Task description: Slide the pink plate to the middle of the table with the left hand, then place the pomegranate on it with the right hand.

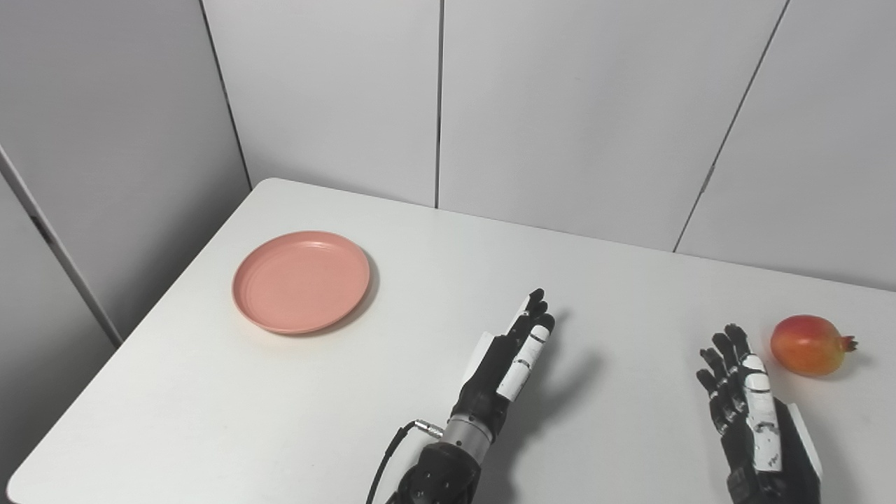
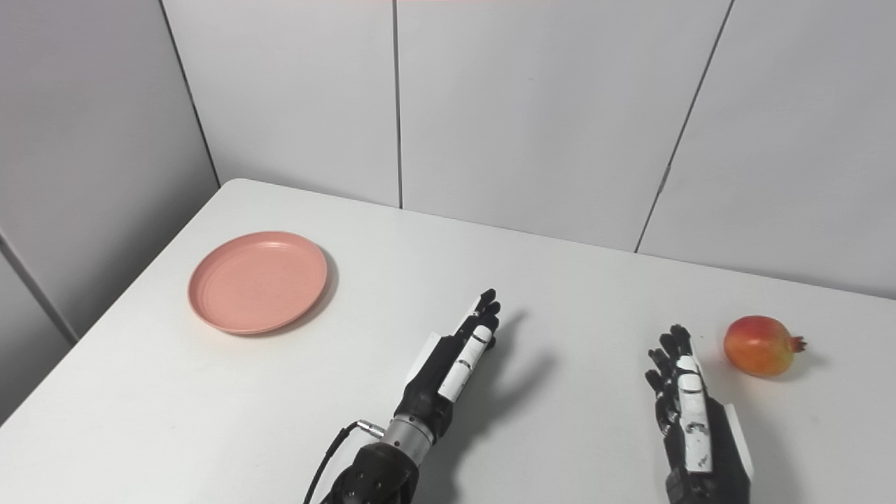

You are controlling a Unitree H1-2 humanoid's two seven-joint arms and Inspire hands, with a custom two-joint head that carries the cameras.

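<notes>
White bench, grey wall panels behind it. Far left: pink plate flat on the bench near the left edge, empty, nothing touching it. It sits well left of the bench middle.

Next, left hand, arm coming in from the bottom near centre. Black and white hand, fingers stretched out straight and close together, pointing up and slightly right toward the far side. Holds nothing. Hand is turned edge-on, thumb side up; can't tell if it touches the bench or floats just above, though a shadow falls to its right. It's well apart from the plate, to the plate's lower right. A cable loops off the wrist at the bottom.

Further right: right hand, arm in from the bottom right corner. Fingers extended and slightly spread, pointing away toward the back wall, back of hand partly up. Empty, nothing gripped.

Far right: pomegranate, red-orange, lying on the bench with its crown pointing right. It's near the right hand's fingertips, up and to their right, not touching. Well apart from the plate, on the opposite side of the bench.
</notes>
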